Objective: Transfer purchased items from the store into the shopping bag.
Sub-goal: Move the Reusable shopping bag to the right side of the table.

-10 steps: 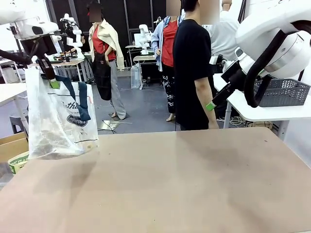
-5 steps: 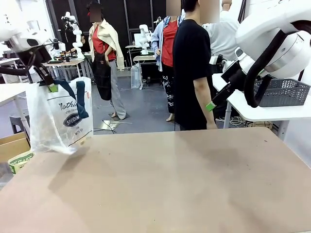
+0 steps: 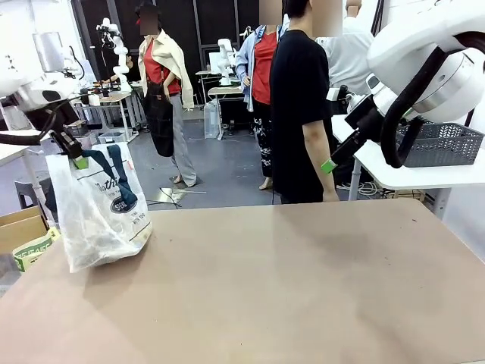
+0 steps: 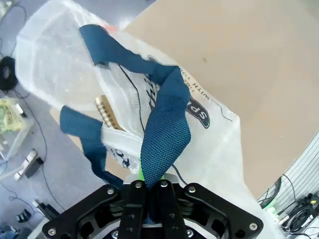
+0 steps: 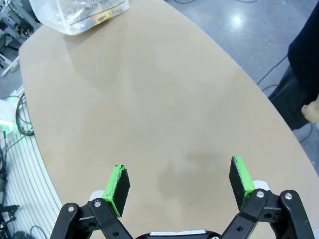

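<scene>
Left end effector [image 4: 148, 191] clamped on the navy strap [image 4: 167, 134] of the shopping bag [image 3: 98, 216]. Bag's bottom rests on the desk [image 3: 288, 288] at its left edge, near the far corner; some items inside, too blurred to identify. Right end effector [image 5: 179, 186] spread wide, holding nothing, above the desk's right side, well apart from the bag.

A translucent plastic shopping bag with navy strap handles [image 3: 97, 216] sits at the far-left corner of the tan wooden table [image 3: 288, 288], a person in black [image 3: 301, 106] standing behind.
</scene>
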Controlling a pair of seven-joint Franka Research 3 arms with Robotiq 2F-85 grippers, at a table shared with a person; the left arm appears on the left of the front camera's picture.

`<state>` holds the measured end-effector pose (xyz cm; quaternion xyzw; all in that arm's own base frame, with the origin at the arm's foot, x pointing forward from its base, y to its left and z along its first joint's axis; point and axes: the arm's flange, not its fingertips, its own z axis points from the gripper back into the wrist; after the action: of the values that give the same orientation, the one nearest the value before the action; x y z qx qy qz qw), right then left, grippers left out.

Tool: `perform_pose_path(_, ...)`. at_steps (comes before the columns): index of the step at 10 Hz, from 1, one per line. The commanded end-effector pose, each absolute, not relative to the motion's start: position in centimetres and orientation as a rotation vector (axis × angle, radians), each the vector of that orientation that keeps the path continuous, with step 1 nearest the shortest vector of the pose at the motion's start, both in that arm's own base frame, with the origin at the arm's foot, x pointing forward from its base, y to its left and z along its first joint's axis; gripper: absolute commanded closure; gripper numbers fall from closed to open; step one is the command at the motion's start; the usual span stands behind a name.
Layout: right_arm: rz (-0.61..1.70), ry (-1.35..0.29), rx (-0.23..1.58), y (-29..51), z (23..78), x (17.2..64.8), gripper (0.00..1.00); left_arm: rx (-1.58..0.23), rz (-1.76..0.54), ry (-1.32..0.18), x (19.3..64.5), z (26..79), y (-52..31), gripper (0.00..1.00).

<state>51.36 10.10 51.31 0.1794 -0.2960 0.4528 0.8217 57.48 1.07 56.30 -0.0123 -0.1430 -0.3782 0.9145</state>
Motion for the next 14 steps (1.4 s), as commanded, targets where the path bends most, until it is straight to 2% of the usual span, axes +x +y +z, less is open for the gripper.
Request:
perform_pose_path(1, 0.959, -0.613, 0.384, 10.1, 51.6, 51.5, 0.00, -0.044, -0.743, -0.300, 56.1, 55.5, 0.6, 1.00)
perform_pose_path(5, 0.959, -0.613, 0.384, 10.1, 51.6, 51.5, 0.00, -0.115, -0.867, -0.242, 55.5, 55.5, -0.2, 1.00)
perform_pose_path(6, 0.959, -0.613, 0.384, 10.1, 51.6, 51.5, 0.00, -0.046, -0.773, -0.262, 56.1, 55.2, 0.6, 1.00)
perform_pose_path(9, 0.959, -0.613, 0.384, 10.1, 51.6, 51.5, 0.00, -0.061, -0.802, -0.253, 55.9, 55.2, 0.2, 0.98)
perform_pose_path(14, 0.959, -0.613, 0.384, 10.1, 51.6, 51.5, 0.00, -0.092, -0.724, -0.262, 55.6, 56.7, -0.6, 0.00)
